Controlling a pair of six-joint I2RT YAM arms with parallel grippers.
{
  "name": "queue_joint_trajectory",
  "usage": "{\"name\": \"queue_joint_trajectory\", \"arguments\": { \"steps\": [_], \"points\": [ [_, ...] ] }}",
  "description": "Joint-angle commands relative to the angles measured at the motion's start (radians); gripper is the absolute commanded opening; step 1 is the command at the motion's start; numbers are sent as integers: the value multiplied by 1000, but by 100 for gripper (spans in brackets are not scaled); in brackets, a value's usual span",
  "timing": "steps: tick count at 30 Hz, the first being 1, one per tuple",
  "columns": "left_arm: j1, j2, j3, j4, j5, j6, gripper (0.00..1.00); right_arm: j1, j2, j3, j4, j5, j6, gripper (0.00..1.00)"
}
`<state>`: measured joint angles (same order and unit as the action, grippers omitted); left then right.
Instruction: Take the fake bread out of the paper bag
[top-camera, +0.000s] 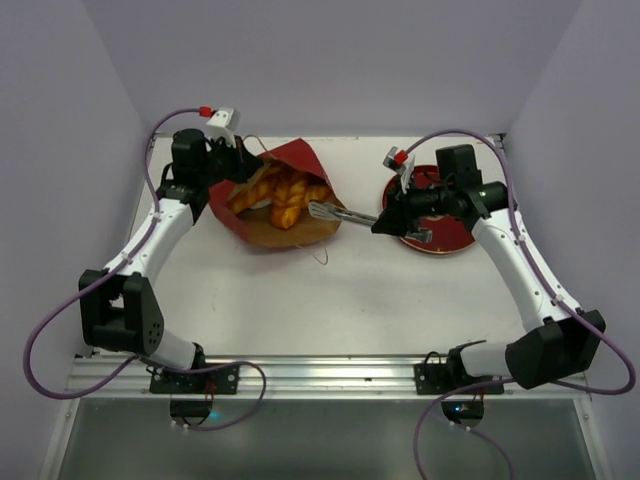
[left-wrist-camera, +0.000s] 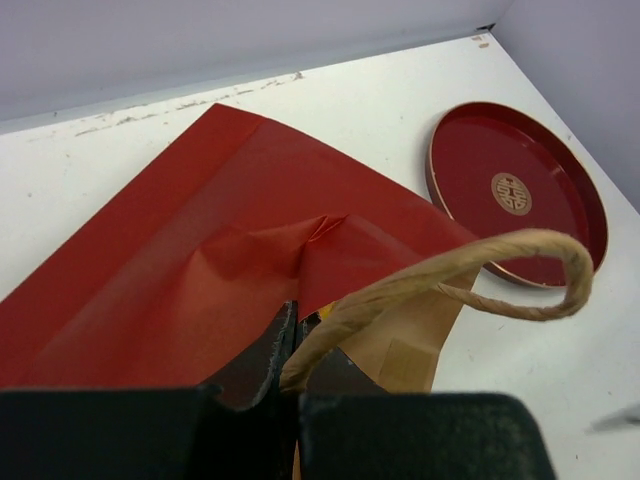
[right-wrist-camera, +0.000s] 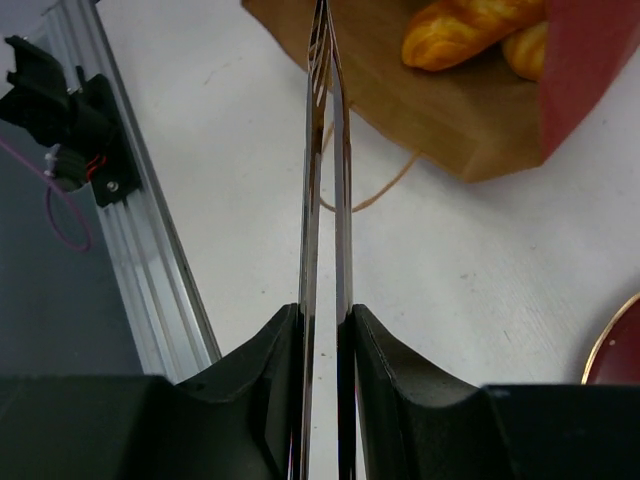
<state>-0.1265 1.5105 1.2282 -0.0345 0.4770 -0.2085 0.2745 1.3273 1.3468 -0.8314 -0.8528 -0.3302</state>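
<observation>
On the white table (top-camera: 350, 290) the paper bag (top-camera: 297, 158) lies on its side, red outside up, with its brown-lined mouth facing the right arm. The red plate (top-camera: 450, 240) sits well apart to the right, partly under that arm. The fake bread (top-camera: 280, 195), a cluster of glossy golden twists and rolls, is all inside the bag, just behind the lip. None has reached the plate. The right gripper (right-wrist-camera: 325, 320) is clamped on a pair of metal tongs (top-camera: 340, 212), whose tips sit at the bag's mouth with the blades nearly together and nothing between them. The left gripper (left-wrist-camera: 292, 340) is pinched tight on the tan loop handle (left-wrist-camera: 470, 265) at the bag's upper edge, holding the mouth up. The step in hand looks like reaching in for the first pastry. To do it well, the tongs should spread before entering. They should go low along the brown lining, straddle the nearest roll across its narrow waist, and draw straight out. The left grip should hold so the bag cannot slide.
</observation>
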Motion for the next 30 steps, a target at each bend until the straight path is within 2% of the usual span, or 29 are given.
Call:
{"name": "queue_joint_trajectory", "arguments": {
  "steps": [1, 5, 11, 13, 16, 21, 30],
  "points": [
    [-19, -56, -58, 93, 34, -45, 0, -8, 36, 5, 64, 98, 86, 30],
    [-38, -64, -133, 142, 74, -106, 0, 0, 90, -23, 100, 118, 178, 31],
    [-62, -69, -188, 202, 52, -178, 0, 9, 115, -101, 153, 136, 327, 35],
    [-67, -67, -193, 209, 45, -199, 0, 12, 115, -121, 182, 152, 432, 35],
    [-74, -68, -197, 219, 34, -221, 0, 12, 125, -161, 247, 155, 535, 37],
    [-82, -73, -207, 228, 31, -238, 0, 18, 124, -261, 480, 84, 730, 42],
    [-90, -76, -222, 242, 35, -247, 0, 25, 233, -282, 646, 41, 858, 46]
  ]
}}
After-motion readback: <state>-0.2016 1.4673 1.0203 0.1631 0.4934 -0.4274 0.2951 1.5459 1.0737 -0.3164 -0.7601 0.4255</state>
